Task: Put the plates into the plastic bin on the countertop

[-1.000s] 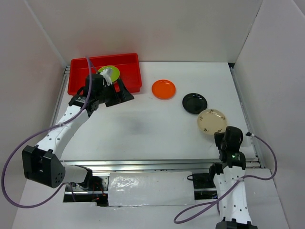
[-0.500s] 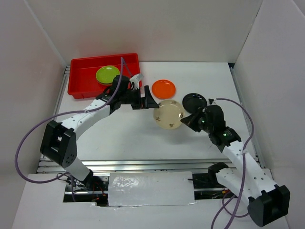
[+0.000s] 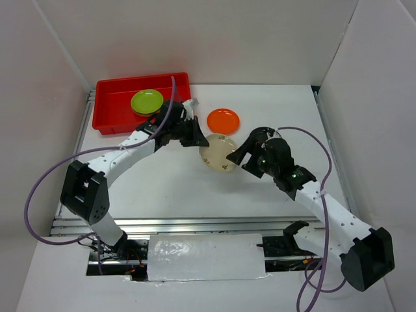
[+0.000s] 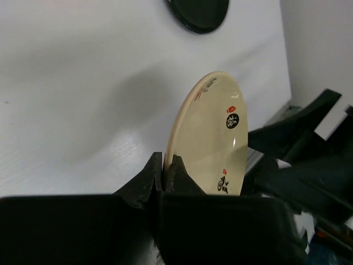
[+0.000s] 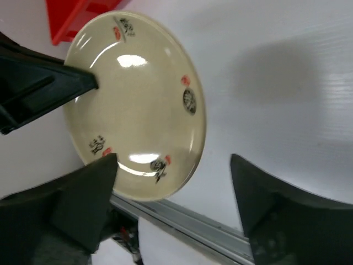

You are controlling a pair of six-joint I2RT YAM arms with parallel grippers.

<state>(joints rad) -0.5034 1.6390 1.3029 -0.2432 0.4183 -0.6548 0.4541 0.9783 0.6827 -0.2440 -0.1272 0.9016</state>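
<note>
The white tabletop (image 3: pixel 286 110) carries the red plastic bin (image 3: pixel 110 112) at upper left of the top view, with a lime green plate (image 3: pixel 147 101) inside it. An orange plate (image 3: pixel 223 121) lies just right of the bin. The cream plate (image 3: pixel 218 155) is at frame centre, tipped only partly and seemingly clear of the surface.

The left tool (image 4: pixel 168 164) is clamped on the cream plate's thin rim. The right tool (image 3: pixel 244 153) stands wide apart, one finger on either side of the plate's lower edge without pinching it.

The plate looks rigid, glossy and light, probably slick and liable to chip if dropped. A rim pinch is the only real hold, and with a single grip point it may swing or slip, so a deep bite on the edge seems wise.

The black plate (image 4: pixel 198 11) is cut off at the top of the left wrist view and mostly hidden under the right arm from above. Whether more plates sit beneath the green one cannot be told. No others are visible.
</note>
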